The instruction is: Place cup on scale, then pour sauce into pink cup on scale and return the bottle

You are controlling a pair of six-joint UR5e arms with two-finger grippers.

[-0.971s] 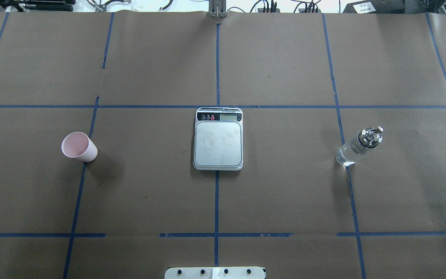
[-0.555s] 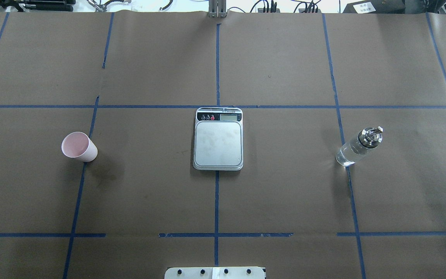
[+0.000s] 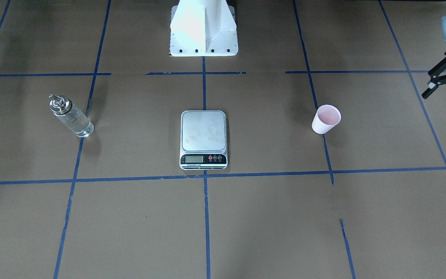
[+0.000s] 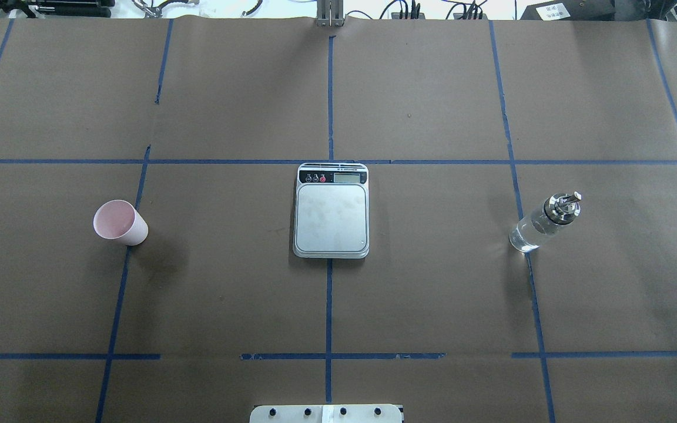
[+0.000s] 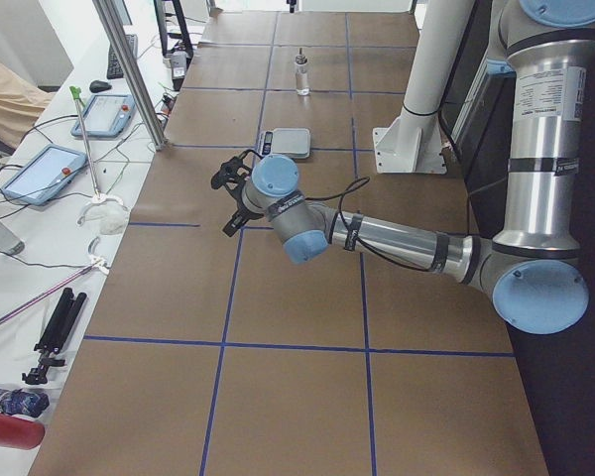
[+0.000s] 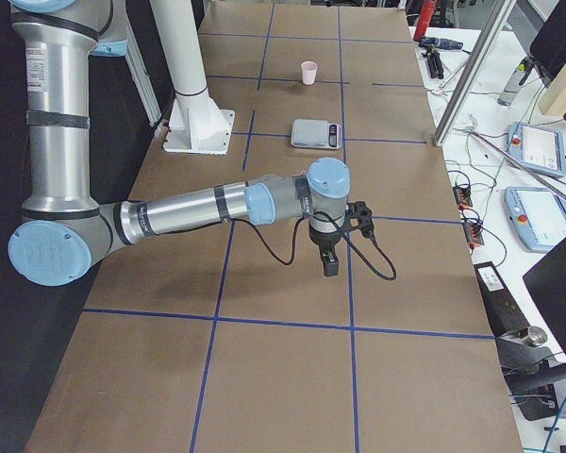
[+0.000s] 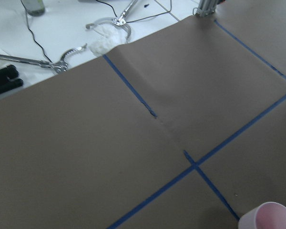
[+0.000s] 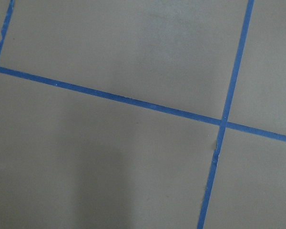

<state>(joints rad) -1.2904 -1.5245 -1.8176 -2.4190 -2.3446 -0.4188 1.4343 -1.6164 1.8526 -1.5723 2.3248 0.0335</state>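
The pale pink cup [image 4: 120,222] stands upright on the brown paper on my left side, also seen in the front view [image 3: 326,119] and at the bottom edge of the left wrist view [image 7: 271,217]. At the table's centre the scale [image 4: 331,210] has a bare steel platform. The clear glass bottle [image 4: 544,223] with its silver cap stands upright on my right side, with the sauce showing as colourless liquid inside. My left gripper [image 3: 441,104] hovers open beyond the cup, holding nothing. My right gripper [image 6: 335,241] hangs over the table's right end, far from the bottle; I cannot tell its state.
The white robot base [image 3: 203,31] stands at the near edge behind the scale. Blue tape lines grid the paper. Beyond the far edge, a white bench holds tablets [image 5: 40,174], cables and tools, and a metal post [image 5: 129,69] rises at the table's edge.
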